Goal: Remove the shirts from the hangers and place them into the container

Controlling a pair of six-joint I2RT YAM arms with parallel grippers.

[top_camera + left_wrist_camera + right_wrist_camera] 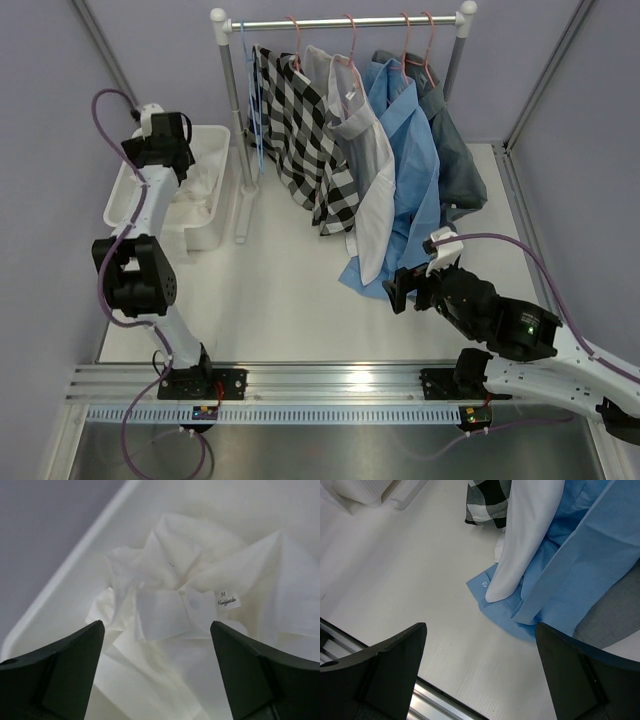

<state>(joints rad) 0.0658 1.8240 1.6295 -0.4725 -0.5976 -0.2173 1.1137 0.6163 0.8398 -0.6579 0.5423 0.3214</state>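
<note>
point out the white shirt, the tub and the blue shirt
white shirt (160,615), left wrist view, crumpled middle
tub (195,236), top view, near wall
blue shirt (600,555), right wrist view, hanging front

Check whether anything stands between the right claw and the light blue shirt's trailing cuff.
Nothing visible does. The open right claw faces the cuff of the light blue shirt across the table. The pale grey-white shirt's sleeve lies over part of that cuff, so a grasp may catch both.
</note>
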